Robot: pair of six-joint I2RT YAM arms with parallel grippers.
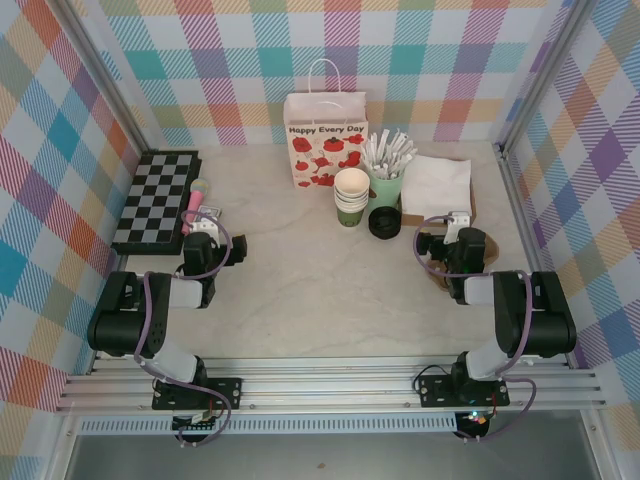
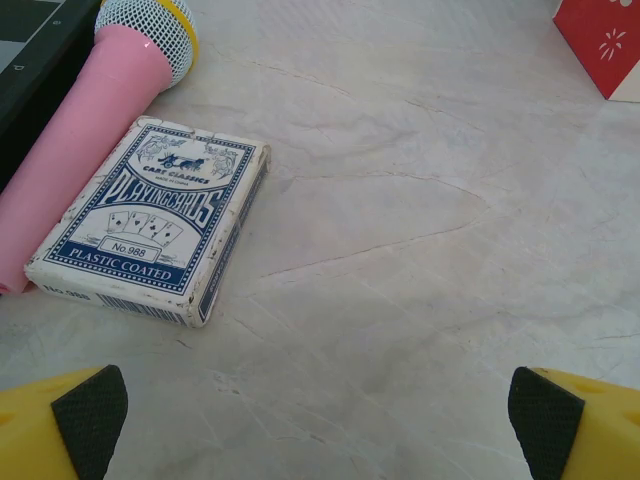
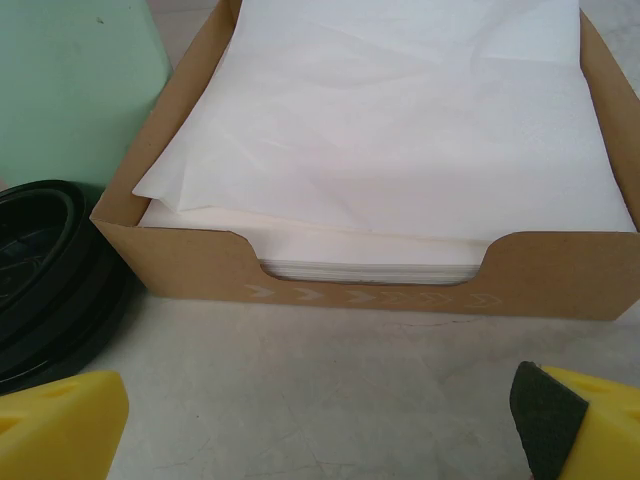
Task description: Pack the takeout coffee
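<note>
Nothing is packed yet, as far as these views tell you. A stack of black lids sits on the table right of centre in the overhead view. It shows you mostly its round black top. It is just below the mint cup of white sticks and beside the stack of cups. The white paper bag stands upright at the top centre, and the stack of lids is apart from it.

Your right gripper is spread wide and empty. It is low in front of the napkin tray, with the stack of black lids at the left edge of its view. Your left gripper is likewise spread and empty, over bare table near the pack of playing cards and the pink microphone.

So the whole job is left: grasp the cup, carry it to the bag and lower it in upright. I judge the right arm the nearer one.

The table is pale with a marbled look, flat and matte. Pastel plaid walls close it in on three sides. A chessboard lies at the left, and a metal rail runs along the bottom.
</note>
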